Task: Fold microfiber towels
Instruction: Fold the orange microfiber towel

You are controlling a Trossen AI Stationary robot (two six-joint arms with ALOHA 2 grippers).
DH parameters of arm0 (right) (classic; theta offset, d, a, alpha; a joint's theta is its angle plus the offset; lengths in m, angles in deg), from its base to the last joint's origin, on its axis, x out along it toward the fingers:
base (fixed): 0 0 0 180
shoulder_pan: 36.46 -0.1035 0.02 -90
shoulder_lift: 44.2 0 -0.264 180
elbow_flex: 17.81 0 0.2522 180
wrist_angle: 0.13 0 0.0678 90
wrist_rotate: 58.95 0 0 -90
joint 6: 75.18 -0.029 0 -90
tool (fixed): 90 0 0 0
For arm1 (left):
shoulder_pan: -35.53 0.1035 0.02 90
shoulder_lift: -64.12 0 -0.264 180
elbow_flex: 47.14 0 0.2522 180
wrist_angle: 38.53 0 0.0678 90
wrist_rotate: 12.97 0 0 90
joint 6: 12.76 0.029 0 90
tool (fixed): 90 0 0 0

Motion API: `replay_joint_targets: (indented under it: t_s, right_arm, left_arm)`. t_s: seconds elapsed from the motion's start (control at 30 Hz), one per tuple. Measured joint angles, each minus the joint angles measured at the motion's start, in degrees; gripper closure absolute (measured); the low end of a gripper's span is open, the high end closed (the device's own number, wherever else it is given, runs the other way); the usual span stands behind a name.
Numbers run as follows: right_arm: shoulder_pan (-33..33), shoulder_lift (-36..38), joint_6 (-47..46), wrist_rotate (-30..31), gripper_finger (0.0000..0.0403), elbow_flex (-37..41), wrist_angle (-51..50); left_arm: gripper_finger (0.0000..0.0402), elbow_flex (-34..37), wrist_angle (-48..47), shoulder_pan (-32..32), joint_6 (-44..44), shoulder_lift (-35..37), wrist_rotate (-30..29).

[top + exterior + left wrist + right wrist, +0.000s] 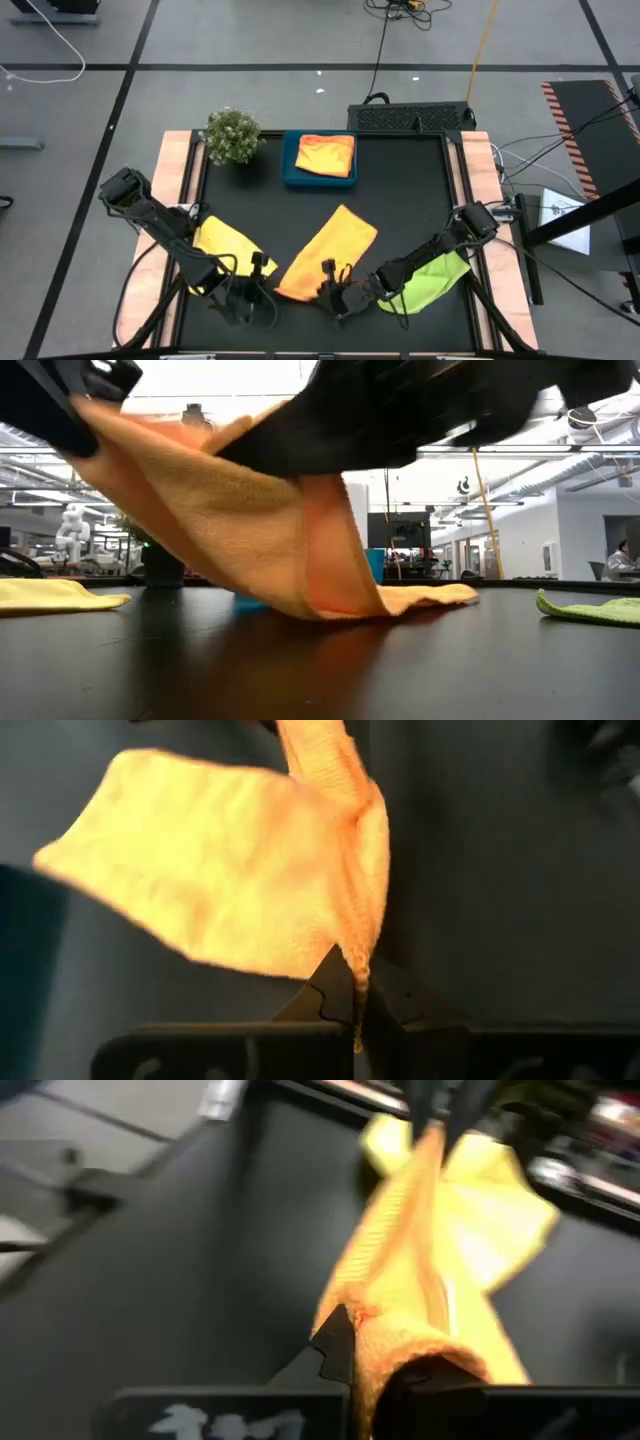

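Orange microfiber towel, lying diagonally at the lower centre of the high view, is pinched at its near edge by both arms: the left gripper is clamped on one corner and the right gripper on the other, and that edge is seen raised off the black table in the low view. For a clean fold, both corners should be carried level and together over the far edge, kept taut, then laid down aligned before the cloth is released.
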Motion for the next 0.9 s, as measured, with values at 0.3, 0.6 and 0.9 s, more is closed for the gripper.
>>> replay_joint_targets:
  t_s: [0.3, 0.6, 0.9]
  right_arm:
    - [-6.66, 1.33, 0.09, 5.38, 0.0403, -0.04, -1.60]
    - [-11.56, 5.98, -0.93, 17.75, 0.0403, 0.00, -4.13]
    - [-10.70, 6.47, -10.26, 24.20, 0.0403, 2.62, -10.90]
  left_arm:
    - [0.0400, -6.26, 4.55, -0.63, 2.50, -7.70, 8.15]
    - [0.0398, -19.50, -6.83, -1.20, 5.91, -15.33, 8.92]
    - [0.0396, -22.17, -15.22, 3.41, 8.91, -13.51, 4.85]
